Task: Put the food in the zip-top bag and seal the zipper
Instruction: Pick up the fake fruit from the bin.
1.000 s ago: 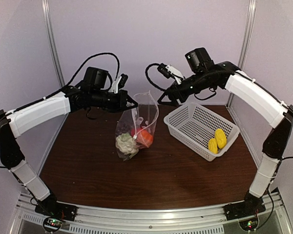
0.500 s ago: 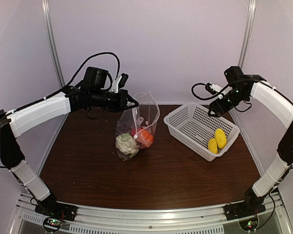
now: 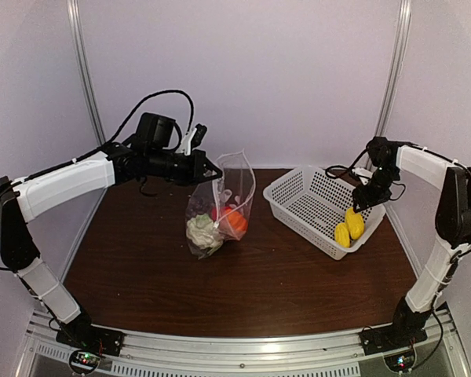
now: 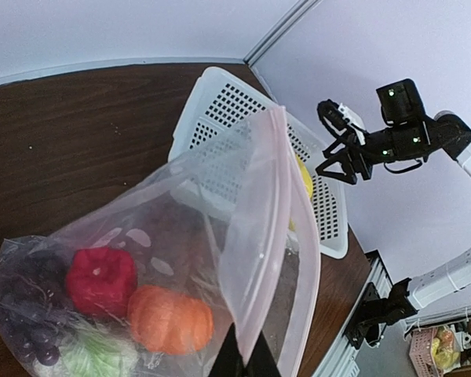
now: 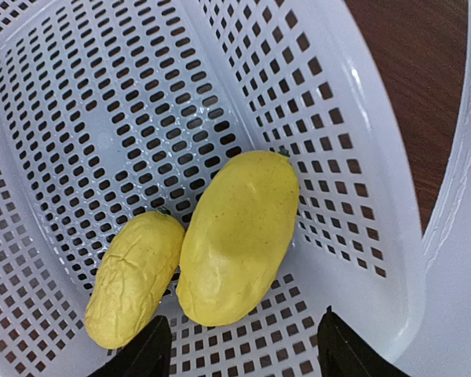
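My left gripper [image 3: 213, 171] is shut on the mouth edge of the clear zip-top bag [image 3: 220, 206] and holds it upright with its mouth open; the pinch also shows in the left wrist view [image 4: 246, 363]. Inside the bag lie the red pepper [image 4: 100, 280], the orange piece [image 4: 169, 319], the dark grapes [image 4: 25, 314] and the cauliflower [image 3: 202, 230]. The zipper [image 4: 268, 204] runs along the open mouth. My right gripper [image 3: 364, 200] is open, just above two yellow pieces [image 5: 239, 236] [image 5: 135, 289] in the white basket [image 3: 294, 206].
The basket wall [image 5: 377, 181] rises close to the right of the larger yellow piece. Bare brown table [image 3: 243, 283] lies in front of the bag and basket. Metal frame posts stand at the back corners.
My right arm has swung from beside the bag's mouth out to the right and down over the yellow pieces in the basket. The left gripper and the bag have stayed put.
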You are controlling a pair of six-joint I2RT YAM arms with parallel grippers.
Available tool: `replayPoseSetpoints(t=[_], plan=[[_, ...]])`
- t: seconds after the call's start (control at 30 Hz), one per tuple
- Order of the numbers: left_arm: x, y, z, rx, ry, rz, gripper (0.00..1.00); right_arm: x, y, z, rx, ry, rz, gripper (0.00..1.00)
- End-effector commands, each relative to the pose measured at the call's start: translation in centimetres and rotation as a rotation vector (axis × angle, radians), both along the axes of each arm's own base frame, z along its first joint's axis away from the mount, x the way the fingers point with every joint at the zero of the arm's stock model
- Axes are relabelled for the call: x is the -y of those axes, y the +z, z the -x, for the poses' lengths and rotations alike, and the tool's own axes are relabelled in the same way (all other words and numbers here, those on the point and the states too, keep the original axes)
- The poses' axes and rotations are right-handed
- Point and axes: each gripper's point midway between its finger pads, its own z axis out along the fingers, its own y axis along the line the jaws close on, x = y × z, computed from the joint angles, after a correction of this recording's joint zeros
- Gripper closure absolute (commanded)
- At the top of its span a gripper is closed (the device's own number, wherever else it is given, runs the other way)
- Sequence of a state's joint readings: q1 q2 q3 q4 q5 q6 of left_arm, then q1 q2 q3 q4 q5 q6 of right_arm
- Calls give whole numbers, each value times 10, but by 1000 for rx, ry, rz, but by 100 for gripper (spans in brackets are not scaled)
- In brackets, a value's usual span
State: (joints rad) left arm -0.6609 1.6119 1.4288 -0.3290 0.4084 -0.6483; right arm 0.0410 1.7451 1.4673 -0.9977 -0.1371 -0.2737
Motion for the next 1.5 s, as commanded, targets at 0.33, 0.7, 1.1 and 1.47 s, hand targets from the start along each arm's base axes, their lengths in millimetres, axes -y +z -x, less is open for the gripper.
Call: replayPoseSetpoints(t=[0.33, 0.7, 1.1, 1.47], plan=[[-7, 5, 2, 39, 9, 14, 100, -10, -68, 1, -141, -64, -78, 35], [-8, 1, 3, 31, 9, 12, 100, -13, -80, -4, -155, -72, -95, 47], [-3, -1, -1, 24, 5, 18, 100, -43, 37, -11, 96, 38, -259, 58], [2, 0, -5, 15, 1, 31, 100, -144, 165, 29, 350, 426, -608, 62]])
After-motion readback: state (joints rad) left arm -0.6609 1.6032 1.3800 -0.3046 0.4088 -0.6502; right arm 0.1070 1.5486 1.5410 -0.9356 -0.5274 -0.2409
